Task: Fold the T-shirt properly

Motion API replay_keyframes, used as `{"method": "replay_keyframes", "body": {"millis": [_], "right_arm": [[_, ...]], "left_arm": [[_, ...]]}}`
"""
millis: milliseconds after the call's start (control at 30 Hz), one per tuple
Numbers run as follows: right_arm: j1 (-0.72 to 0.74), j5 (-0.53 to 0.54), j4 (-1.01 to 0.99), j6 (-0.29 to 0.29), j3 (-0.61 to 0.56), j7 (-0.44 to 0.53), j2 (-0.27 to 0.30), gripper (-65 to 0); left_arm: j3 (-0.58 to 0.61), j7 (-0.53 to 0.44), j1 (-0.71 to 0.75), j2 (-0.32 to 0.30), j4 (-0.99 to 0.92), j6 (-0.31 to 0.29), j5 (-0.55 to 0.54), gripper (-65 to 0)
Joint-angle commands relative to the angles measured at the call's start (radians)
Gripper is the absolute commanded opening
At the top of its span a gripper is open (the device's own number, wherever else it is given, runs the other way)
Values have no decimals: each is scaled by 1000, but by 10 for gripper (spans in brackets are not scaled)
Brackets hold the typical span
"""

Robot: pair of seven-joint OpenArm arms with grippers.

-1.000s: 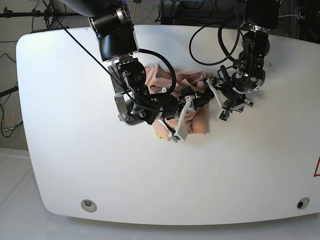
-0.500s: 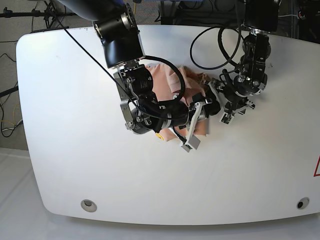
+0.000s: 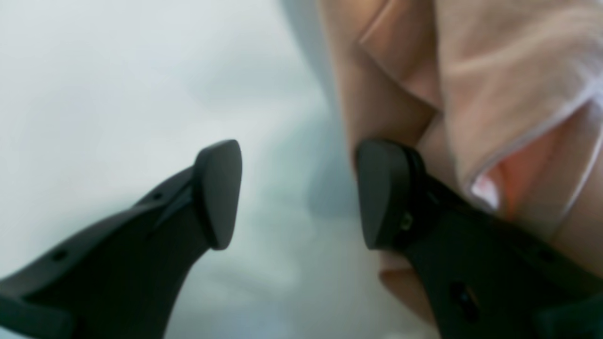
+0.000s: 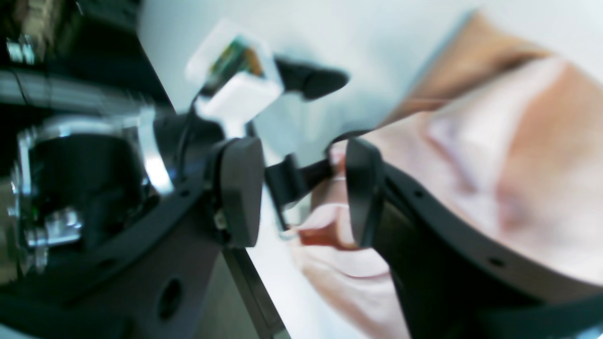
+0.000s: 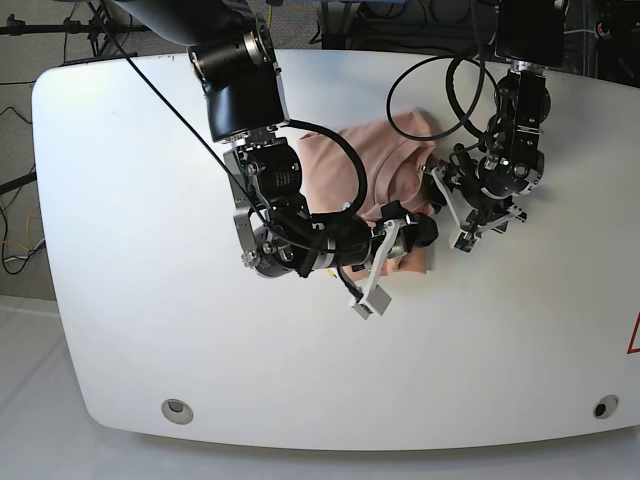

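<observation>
The left end effector [image 3: 297, 193] stood with its two dark fingers spread apart and nothing between them, only bare white surface [image 3: 118, 84] showing through the gap. One of its fingertips [image 3: 377, 188] sat right against the edge of the T-shirt [image 3: 494, 94], though I could not tell whether it actually pressed on the cloth. Just past that fingertip the peach fabric lay in soft folds, with a pale seamed hem curling back over a darker pocket of cloth. The right end effector [image 4: 301, 188] was likewise spread, its fingers wide of each other and gripping nothing. The finger nearer the shirt lay over the pink cloth, and between the two fingers I could see the other arm's dark fingers and a small white box mounted on it, all rather blurred. From across the room, the T-shirt [image 5: 375, 165] lay bunched near the middle of the white surface [image 5: 130, 180], towards its far side, a crumpled peach heap partly hidden under the right arm. The right end effector [image 5: 405, 232] hung over the shirt's near edge, with the left end effector [image 5: 447, 205] just beside it at the shirt's side. A black cable [image 5: 440, 90] looped above the left arm.
</observation>
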Motion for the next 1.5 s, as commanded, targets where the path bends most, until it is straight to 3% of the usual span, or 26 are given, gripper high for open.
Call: {"method": "replay_keyframes", "body": {"millis": [0, 533, 800, 1000, 1467], "right_arm": [[25, 15, 19, 2, 33, 15, -4, -372], [25, 15, 19, 2, 79, 17, 40, -372], [1, 16, 19, 2, 76, 17, 66, -372], [-39, 12, 19, 2, 75, 17, 69, -372], [-55, 10, 13, 2, 75, 21, 112, -372]], "left_arm": [[-25, 5, -24, -5, 42, 4, -5, -283], [-62, 18, -48, -1, 113, 6, -5, -283], [-139, 19, -59, -8, 114, 6, -3, -283], [-191, 19, -58, -70, 114, 6, -3, -283], [-353, 19, -28, -126, 114, 3, -5, -283]]}}
